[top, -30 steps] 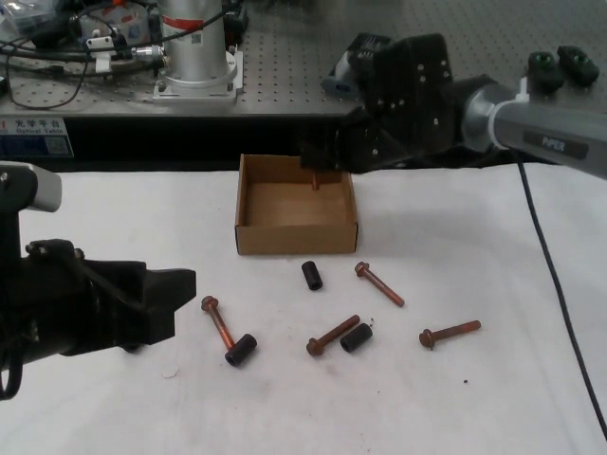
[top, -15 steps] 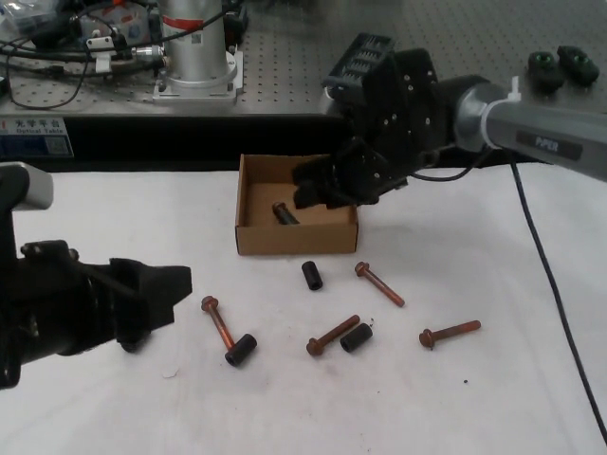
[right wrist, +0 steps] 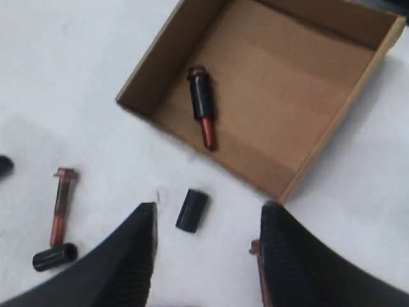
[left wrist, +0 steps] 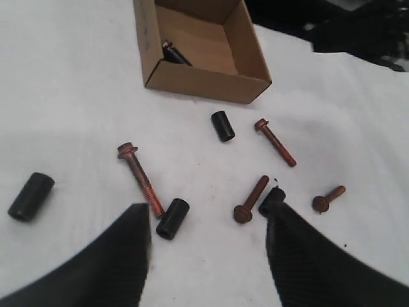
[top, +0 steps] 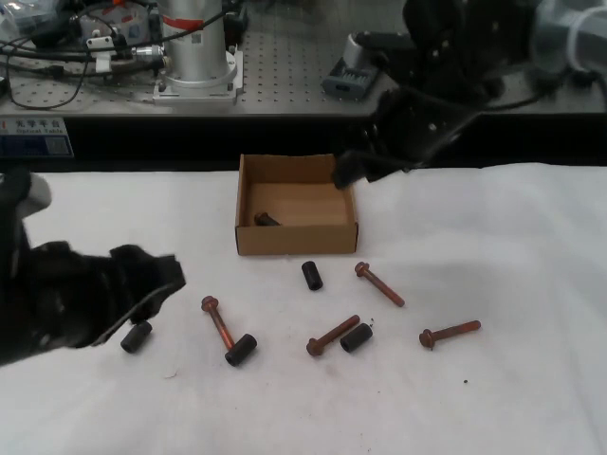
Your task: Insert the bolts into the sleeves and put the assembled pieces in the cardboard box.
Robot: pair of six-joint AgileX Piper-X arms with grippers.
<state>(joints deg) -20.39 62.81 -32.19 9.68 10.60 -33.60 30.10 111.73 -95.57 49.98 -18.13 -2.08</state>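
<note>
Blue label at ten o'clock, unreadable. My right gripper and left gripper gape wide, empty. In the box, a copper bolt wears its black sleeve.

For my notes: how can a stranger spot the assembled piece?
Find the cardboard box on the white cloth. Inside lies the assembled piece, a copper bolt in a black sleeve. Only it is boxed; the loose bolts lie outside.

You see your left gripper with its fingers spread apart above the white cloth. Beyond it lie four loose bolts and four sleeves, with one sleeve just beside a bolt's tip. Farther off, the cardboard box holds one assembled piece.
</note>
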